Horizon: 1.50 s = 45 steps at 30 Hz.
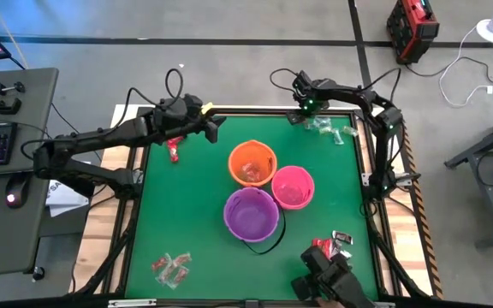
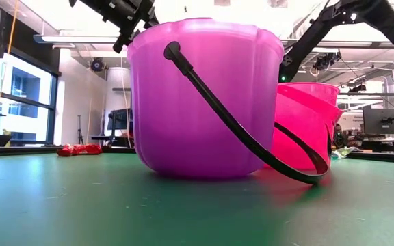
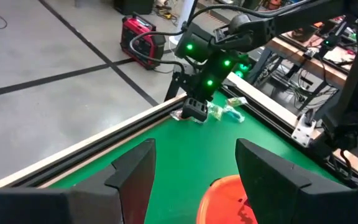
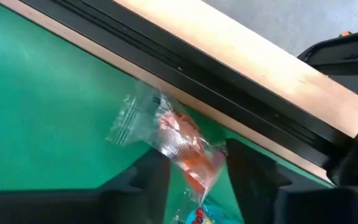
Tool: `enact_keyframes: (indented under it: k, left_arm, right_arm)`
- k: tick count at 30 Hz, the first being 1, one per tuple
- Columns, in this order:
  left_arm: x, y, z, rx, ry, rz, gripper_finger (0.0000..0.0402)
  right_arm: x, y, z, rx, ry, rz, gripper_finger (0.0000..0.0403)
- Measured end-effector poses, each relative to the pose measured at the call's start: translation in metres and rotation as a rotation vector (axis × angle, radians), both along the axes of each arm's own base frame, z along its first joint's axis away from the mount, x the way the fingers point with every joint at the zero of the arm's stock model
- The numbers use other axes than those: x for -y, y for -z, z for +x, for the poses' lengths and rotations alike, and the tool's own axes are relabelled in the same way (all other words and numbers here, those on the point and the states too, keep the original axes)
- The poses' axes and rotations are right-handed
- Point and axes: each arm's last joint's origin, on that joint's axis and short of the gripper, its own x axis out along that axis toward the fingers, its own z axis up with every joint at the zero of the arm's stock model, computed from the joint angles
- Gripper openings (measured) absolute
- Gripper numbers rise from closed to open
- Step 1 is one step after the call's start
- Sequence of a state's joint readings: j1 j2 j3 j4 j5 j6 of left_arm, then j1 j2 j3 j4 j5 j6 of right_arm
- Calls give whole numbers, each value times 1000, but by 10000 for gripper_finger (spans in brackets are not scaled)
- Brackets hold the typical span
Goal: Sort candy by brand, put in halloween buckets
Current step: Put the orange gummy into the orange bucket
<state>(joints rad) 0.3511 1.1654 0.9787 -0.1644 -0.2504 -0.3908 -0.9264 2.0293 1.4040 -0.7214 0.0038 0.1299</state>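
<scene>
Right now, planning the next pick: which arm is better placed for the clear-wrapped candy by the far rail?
Right. The right gripper hangs over that candy, jaws open around it; the left gripper hovers farther off, near the orange bucket.

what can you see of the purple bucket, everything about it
The small round purple plastic bucket stands upright on the green table, open top up, nearest the table's front of the three pails. Its walls are softly ribbed and translucent. A thin black handle is folded down and rests on the mat. It sits against the pink bucket. Neither tool touches it.
</scene>
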Motion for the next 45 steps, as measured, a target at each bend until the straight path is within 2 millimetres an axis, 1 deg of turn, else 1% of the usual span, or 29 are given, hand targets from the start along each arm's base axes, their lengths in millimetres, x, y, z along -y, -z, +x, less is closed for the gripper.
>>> enact_keyframes:
  k: [2,4,6,8,10,12,15,17,19,22,24,27,30,32,34,38,42,45]
  left_arm:
    - [1,-2,-2,7,3,0,209]
    - [3,-8,-7,34,23,2,209]
    - [6,-25,-15,96,34,22,209]
    - [10,-42,-26,150,32,62,209]
    - [14,-53,-38,175,25,120,209]
    - [16,-60,-48,175,0,170,209]
    - [19,-63,-59,142,-35,205,209]
    - [20,-59,-62,93,-49,205,209]
    - [20,-54,-62,39,-43,194,209]
    - [19,-44,-60,-27,-17,165,209]
    - [20,-35,-58,-74,16,138,209]
    - [21,-26,-57,-115,82,98,209]
    - [24,-23,-59,-135,140,68,209]
    - [25,-22,-61,-150,179,63,209]
    - [27,-22,-62,-162,217,71,209]
    - [29,-23,-64,-152,253,63,209]
    - [31,-23,-64,-118,275,-3,209]
    - [35,-21,-63,-107,289,-66,209]
  right_arm:
    - [-2,-1,1,-3,-4,4,100]
    - [-5,-7,0,-10,-18,3,68]
    - [-9,-19,-1,-4,-46,-11,36]
    - [-13,-36,-1,18,-67,-43,13]
    - [-18,-60,-3,60,-75,-89,9]
    - [-26,-88,-2,156,-85,-131,17]
    - [-45,-123,3,339,-117,-167,25]
    - [-60,-138,11,435,-142,-151,26]
    - [-78,-148,21,513,-174,-102,26]
    - [-113,-154,45,573,-241,-15,27]
    - [-144,-153,65,581,-302,34,27]
    - [-191,-150,90,551,-352,46,27]
    - [-230,-149,103,511,-317,18,30]
    - [-248,-149,106,494,-250,-26,39]
    - [-258,-148,108,487,-181,-45,57]
    - [-261,-146,110,489,-130,-51,117]
    - [-261,-144,113,482,-162,-67,192]
    - [-260,-143,111,464,-202,-58,231]
